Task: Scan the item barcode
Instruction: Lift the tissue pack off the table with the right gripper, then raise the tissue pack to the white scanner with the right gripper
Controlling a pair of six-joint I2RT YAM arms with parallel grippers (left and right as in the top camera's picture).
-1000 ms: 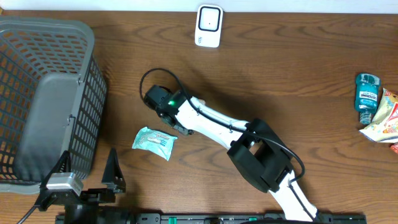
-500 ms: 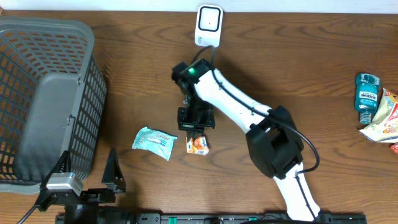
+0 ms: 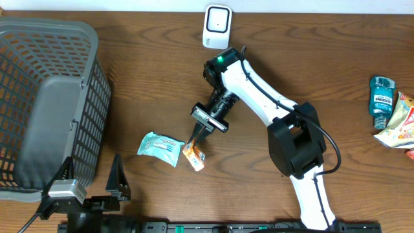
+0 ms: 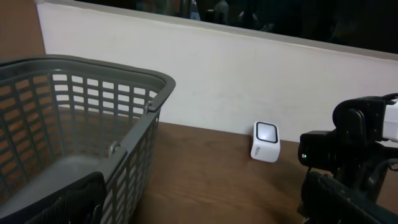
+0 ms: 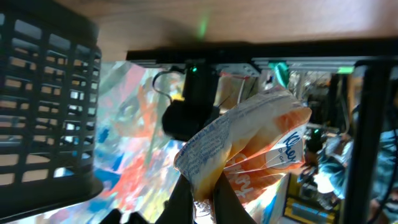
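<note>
My right gripper [image 3: 196, 141] is shut on the top edge of an orange and white pouch [image 3: 194, 158], which hangs tilted above the table's middle. In the right wrist view the pouch [image 5: 255, 149] sticks out from between the two dark fingers [image 5: 181, 198], printed side showing; no barcode can be made out. The white scanner [image 3: 217, 27] stands at the table's far edge, well beyond the pouch, and shows in the left wrist view [image 4: 265, 142] too. My left gripper [image 3: 90, 180] rests open at the front left beside the basket, holding nothing.
A grey mesh basket [image 3: 90, 77] fills the left side. A teal packet [image 3: 160, 147] lies flat just left of the held pouch. A blue bottle [image 3: 381, 97] and a snack bag [image 3: 398, 126] sit at the right edge.
The right arm turned its gripper and lifted the orange pouch off the table. The pouch now hangs tilted. The left arm has not moved.
</note>
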